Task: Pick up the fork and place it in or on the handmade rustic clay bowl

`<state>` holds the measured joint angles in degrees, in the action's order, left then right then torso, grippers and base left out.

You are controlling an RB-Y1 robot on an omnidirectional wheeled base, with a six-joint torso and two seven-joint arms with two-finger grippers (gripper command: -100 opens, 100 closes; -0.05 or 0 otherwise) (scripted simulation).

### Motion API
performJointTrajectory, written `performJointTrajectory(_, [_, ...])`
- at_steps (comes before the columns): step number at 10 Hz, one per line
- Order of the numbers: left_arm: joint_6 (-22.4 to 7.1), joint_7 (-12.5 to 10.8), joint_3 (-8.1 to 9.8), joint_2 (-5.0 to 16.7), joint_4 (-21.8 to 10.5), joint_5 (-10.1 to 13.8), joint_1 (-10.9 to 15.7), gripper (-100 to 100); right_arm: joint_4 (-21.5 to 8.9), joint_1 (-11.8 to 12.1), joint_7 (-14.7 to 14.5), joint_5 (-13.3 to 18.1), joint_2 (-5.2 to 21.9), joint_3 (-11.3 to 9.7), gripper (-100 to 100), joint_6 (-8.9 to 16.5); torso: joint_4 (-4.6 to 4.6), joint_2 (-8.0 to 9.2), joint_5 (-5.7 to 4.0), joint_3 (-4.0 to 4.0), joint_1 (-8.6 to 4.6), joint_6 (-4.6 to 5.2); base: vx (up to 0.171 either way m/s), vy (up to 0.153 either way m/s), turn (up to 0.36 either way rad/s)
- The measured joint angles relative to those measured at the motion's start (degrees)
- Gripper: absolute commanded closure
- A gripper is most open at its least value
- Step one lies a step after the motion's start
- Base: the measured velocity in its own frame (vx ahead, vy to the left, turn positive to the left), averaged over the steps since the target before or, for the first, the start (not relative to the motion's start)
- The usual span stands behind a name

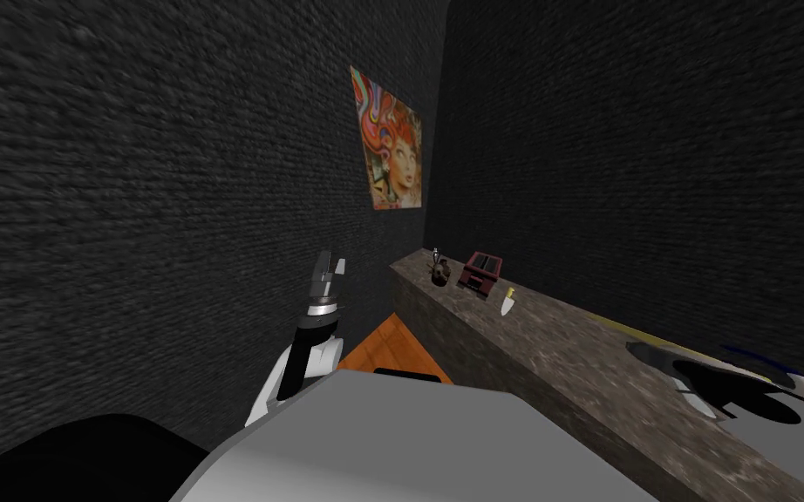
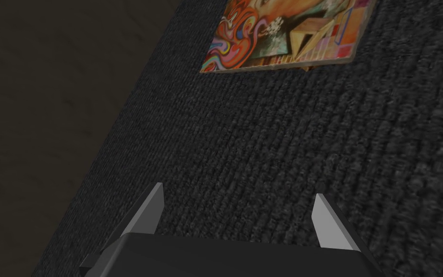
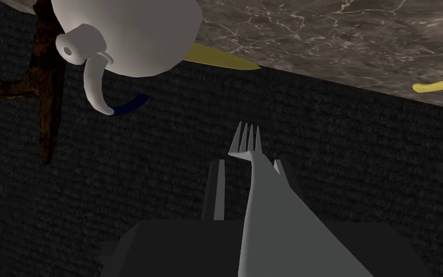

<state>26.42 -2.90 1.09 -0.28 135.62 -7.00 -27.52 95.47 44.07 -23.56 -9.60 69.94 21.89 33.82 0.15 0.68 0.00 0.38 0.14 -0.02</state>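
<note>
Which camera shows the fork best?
The right wrist view: the fork is close up, tines clear, held by the right gripper. The head view looks along the counter; the left wrist view faces a wall.

Fork [image 3: 266,211] handle cut off at edge, covers pt of right pincer [image 3: 249,162], white vessel [image 3: 134,33] cropped, dark counter obj [image 1: 440,274] unclear
</note>
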Motion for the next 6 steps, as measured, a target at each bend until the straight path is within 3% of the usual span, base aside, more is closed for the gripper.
performJointTrajectory(4, [0.0, 0.0, 0.01, 0.0, 0.0, 0.0, 0.0, 0, 3.8, 1.2, -1.2, 0.2, 2.1, 2.5, 100, 0.6, -0.03, -0.03, -0.1, -0.02, -0.32, 0.06, -0.126, -0.071, -0.066])
performJointTrajectory(6, [0.0, 0.0, 0.01, 0.0, 0.0, 0.0, 0.0, 0, 6.2, 2.5, -0.8, -2.0, 4.4, 3.4, 100, 2.1, -0.03, -0.06, -0.12, -0.03, -0.47, 0.12, -0.131, -0.131, -0.167])
